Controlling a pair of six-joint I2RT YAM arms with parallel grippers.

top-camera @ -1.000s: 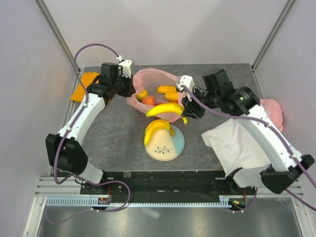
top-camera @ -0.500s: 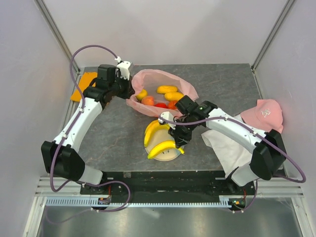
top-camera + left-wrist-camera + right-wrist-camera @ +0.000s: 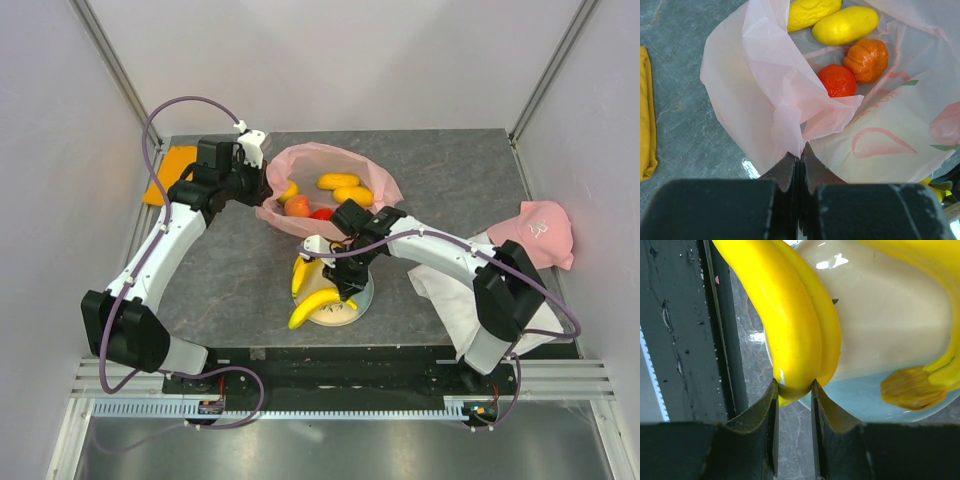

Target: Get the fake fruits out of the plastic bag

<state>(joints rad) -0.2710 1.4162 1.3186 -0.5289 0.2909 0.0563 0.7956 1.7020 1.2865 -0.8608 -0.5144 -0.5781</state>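
Banana bunch [image 3: 312, 306] nearly delivered: right gripper [image 3: 793, 386], clenching it, has swung onto the lower-centre plate [image 3: 880, 315]; left gripper [image 3: 800, 159] pinches the plastic bag [image 3: 755, 100].

Right gripper [image 3: 340, 291] carried banana bunch [image 3: 312, 306] from bag [image 3: 378, 181] to plate [image 3: 361, 300].

The pink bag [image 3: 765, 100] lies open, its rim pinched in the left fingers [image 3: 785, 172]; a red fruit [image 3: 838, 80], an orange fruit [image 3: 867, 60] and yellow fruits [image 3: 845, 25] lie beyond. The right fingers [image 3: 760, 415] clamp a banana bunch [image 3: 790, 325].

Glossy banana bunch [image 3: 790, 315], filmy plastic bag [image 3: 765, 100]
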